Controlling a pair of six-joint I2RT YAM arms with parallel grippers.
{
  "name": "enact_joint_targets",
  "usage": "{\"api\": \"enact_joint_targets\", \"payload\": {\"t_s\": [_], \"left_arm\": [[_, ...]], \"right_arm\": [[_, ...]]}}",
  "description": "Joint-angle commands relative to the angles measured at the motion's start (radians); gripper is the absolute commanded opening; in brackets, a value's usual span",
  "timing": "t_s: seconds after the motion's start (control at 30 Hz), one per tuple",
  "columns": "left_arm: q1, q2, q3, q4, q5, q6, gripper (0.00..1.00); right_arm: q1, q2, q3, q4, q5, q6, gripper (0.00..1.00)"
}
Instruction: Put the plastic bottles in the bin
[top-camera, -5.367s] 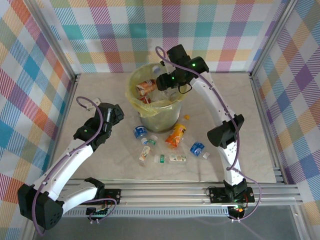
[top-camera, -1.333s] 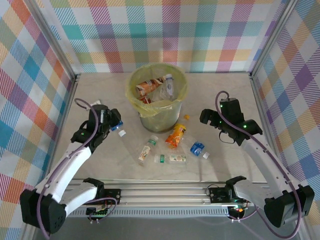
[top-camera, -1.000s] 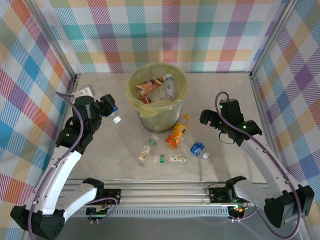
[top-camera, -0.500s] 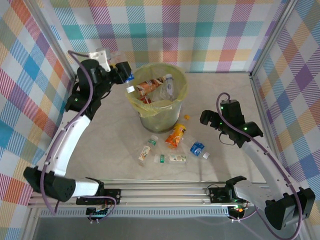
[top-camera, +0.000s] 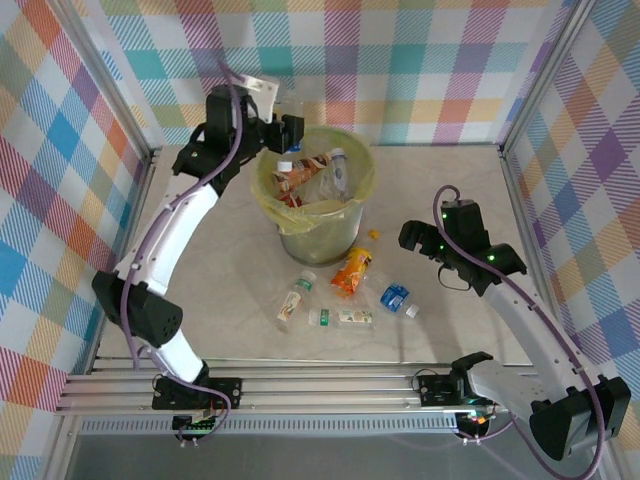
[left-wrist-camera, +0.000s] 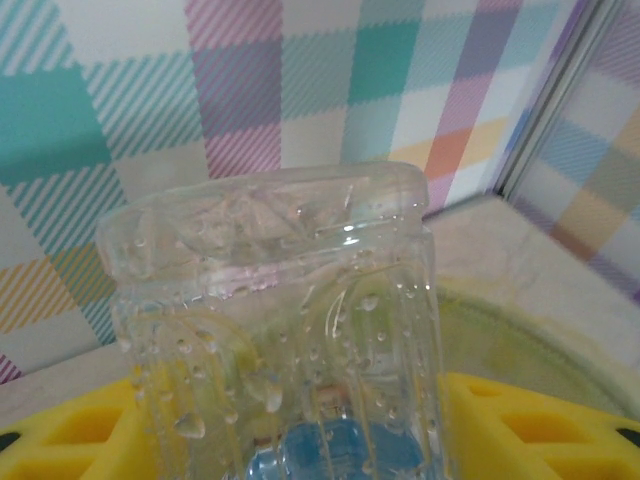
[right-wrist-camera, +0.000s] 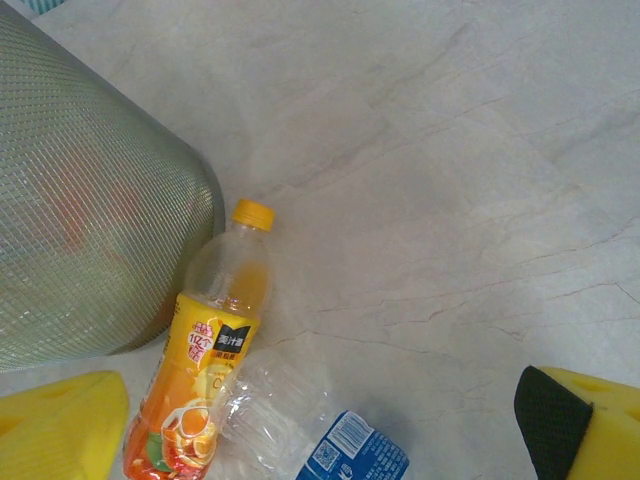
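The bin (top-camera: 264, 192) holds several bottles (top-camera: 297, 174); four loose bottles (top-camera: 340, 317) lie on the table (top-camera: 470, 185) near it. The left gripper (top-camera: 288, 137) clamps a clear bottle (left-wrist-camera: 280, 330) over the far-left rim. The right gripper (top-camera: 418, 238) stands wide and empty.

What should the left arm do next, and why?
Probably open the left end effector. The clear, crushed plastic bottle it grips hangs over the mouth of the round, pale bin with the yellow-green bag, just inside the left rim, so it should drop in.

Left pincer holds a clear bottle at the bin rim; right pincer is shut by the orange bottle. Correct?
No: the right pincer is open, jaws wide apart in the right wrist view. Left pincer does grip the clear bottle.
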Motion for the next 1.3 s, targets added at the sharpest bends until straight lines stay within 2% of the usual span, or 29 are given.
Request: {"api": "enact_joint_targets", "payload": {"t_s": [0.0, 0.23, 0.47, 0.67, 0.87, 1.27], "left_arm": [[-0.024, 0.054, 0.063, -0.116, -0.021, 0.120, 0.50], [-0.063, 0.126, 0.090, -0.183, -0.101, 0.209, 0.54], [-0.084, 0.166, 0.110, -0.227, -0.139, 0.242, 0.65], [-0.095, 0.172, 0.130, -0.237, -0.162, 0.251, 0.86], [-0.106, 0.160, 0.170, -0.253, -0.175, 0.249, 0.98], [-0.120, -0.009, 0.095, -0.206, -0.195, 0.138, 1.00]], "right_arm": [[-0.007, -0.009, 0.013, 0.008, -0.012, 0.010, 1.00], [-0.007, -0.005, 0.016, 0.012, -0.015, 0.003, 1.00], [-0.008, 0.000, 0.013, 0.002, -0.012, 0.000, 1.00], [-0.007, 0.011, 0.022, -0.013, -0.018, -0.018, 1.00], [-0.007, 0.015, 0.023, -0.031, -0.022, -0.027, 1.00], [-0.007, 0.044, 0.025, -0.031, -0.033, -0.033, 1.00]]}}
